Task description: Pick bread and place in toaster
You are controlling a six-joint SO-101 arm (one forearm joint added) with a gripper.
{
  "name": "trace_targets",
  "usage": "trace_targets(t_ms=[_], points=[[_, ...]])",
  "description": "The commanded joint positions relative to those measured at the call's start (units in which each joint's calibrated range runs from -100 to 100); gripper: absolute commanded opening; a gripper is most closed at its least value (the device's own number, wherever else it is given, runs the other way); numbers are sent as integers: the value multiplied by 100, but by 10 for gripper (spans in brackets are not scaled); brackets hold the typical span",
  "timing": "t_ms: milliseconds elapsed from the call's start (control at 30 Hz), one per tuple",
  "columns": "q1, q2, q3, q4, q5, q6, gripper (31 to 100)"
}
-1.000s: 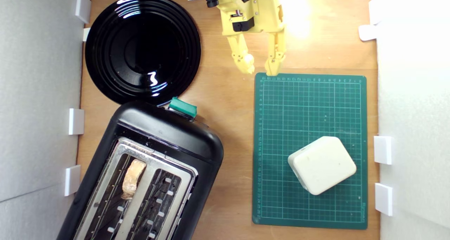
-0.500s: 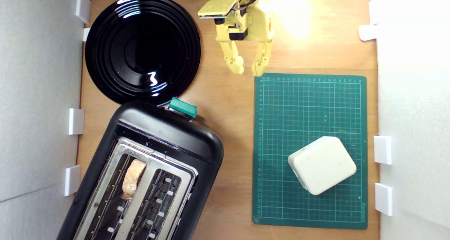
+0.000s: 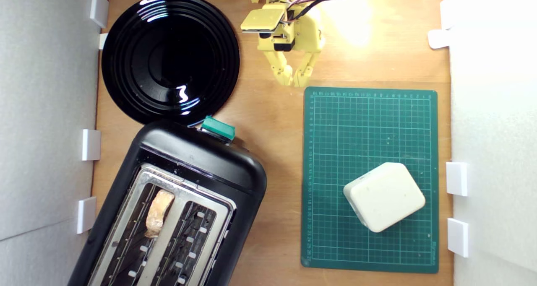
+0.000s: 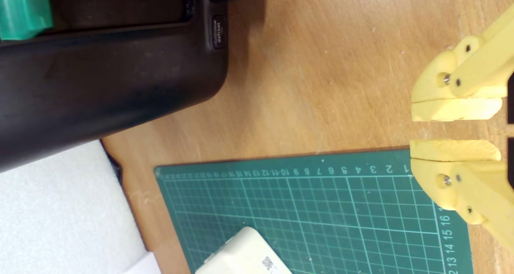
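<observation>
The bread point(image 3: 157, 213) stands on edge in one toaster point(image 3: 197, 160) slot, mostly sunk, only its crust edge showing; the toaster's lower end is cut off by the frame. The yellow gripper point(image 3: 293, 79) hangs empty just beyond the green mat point(image 3: 369, 126) corner, well apart from the toaster, fingertips point(image 4: 453, 109) nearly together with a thin gap.

Gripper point(image 3: 293, 81) lowering just off the green mat's point(image 3: 369, 143) corner, jaws narrowing to a small gap, nothing held.
</observation>
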State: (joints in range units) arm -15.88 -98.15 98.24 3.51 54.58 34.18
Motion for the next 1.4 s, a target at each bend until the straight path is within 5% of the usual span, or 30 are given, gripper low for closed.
trace_targets(t_ms=[0, 1367], points=[[-40, -35, 30, 39, 20, 38, 491], [-32, -27, 21, -16, 413, -663, 490]])
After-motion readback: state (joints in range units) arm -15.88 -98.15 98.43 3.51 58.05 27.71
